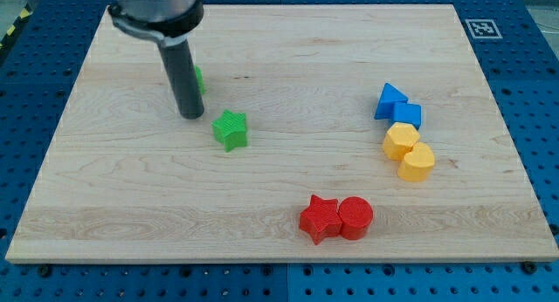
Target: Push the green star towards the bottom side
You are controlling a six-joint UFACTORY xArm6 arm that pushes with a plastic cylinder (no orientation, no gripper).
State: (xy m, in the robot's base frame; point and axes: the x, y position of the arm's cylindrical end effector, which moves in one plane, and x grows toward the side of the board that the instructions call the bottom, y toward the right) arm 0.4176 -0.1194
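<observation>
The green star (231,130) lies on the wooden board (279,188), left of the middle. My tip (190,115) is just up and to the left of the star, a small gap apart from it. A second green block (199,78) is mostly hidden behind my rod, and its shape cannot be made out.
At the view's right lie a blue triangle (389,100), a blue block (409,115), a yellow block (401,140) and a yellow heart-shaped block (417,162), close together. A red star (320,218) and a red cylinder (355,218) touch near the view's bottom.
</observation>
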